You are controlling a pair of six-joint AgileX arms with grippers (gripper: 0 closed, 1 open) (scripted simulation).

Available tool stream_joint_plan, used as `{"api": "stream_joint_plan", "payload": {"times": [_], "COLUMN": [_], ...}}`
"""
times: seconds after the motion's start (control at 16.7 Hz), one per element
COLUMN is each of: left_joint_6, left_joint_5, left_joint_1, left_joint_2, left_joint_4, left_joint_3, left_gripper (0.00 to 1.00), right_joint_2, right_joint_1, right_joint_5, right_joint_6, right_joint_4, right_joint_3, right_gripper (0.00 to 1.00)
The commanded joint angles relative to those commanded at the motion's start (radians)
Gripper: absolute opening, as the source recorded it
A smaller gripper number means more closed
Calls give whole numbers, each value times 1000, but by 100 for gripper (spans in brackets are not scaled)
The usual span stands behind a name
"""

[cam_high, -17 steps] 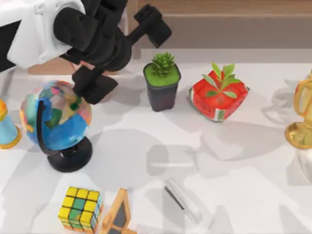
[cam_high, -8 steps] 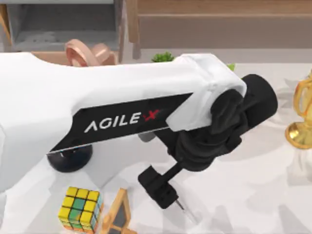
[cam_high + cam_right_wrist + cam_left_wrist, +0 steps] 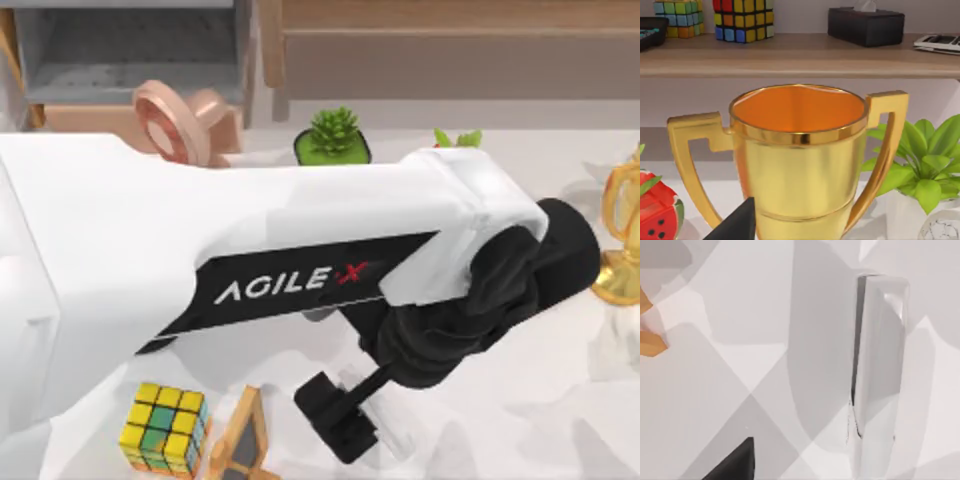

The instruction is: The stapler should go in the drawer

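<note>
The stapler (image 3: 877, 375) is a slim white bar with a thin black strip, lying flat on the white table. In the top view one end of the stapler (image 3: 398, 438) peeks out near the front edge. My left gripper (image 3: 345, 420) hangs low right over it, open, one black finger block at the stapler's left side and not gripping it. The big white left arm stretches across the table's middle. The drawer (image 3: 130, 45) stands pulled out at the back left, showing grey inner walls. My right arm is parked off to the right.
A puzzle cube (image 3: 165, 430) and a small chalkboard (image 3: 240, 440) sit front left. A potted succulent (image 3: 333, 135) and a copper ring ornament (image 3: 175, 120) stand near the back. A gold trophy (image 3: 620, 240) (image 3: 797, 160) is at the right edge, and a brown shelf unit (image 3: 450, 40) runs behind.
My left arm swung from the back left by the drawer across to the front centre and dropped over the stapler. It now hides the globe and the red planter.
</note>
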Motion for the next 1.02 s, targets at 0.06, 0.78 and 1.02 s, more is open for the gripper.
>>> {"api": "stream_joint_plan", "payload": {"times": [0.06,0.78,1.02], "left_joint_6": [1,38,38], "left_joint_5": [1,-1,-1], "left_joint_1": [3,37,37], "left_joint_2": [-3,75,75], "left_joint_4": [2,254,254], "left_joint_3": [-3,-171,-171], "left_gripper": [100,100,77], "right_joint_2": [0,0,0], "right_joint_1": [0,0,0], "right_joint_5": [0,0,0], "right_joint_6": [0,0,0], "right_joint_4": [0,0,0], "right_joint_3": [0,0,0], "right_gripper": [100,100,100]}}
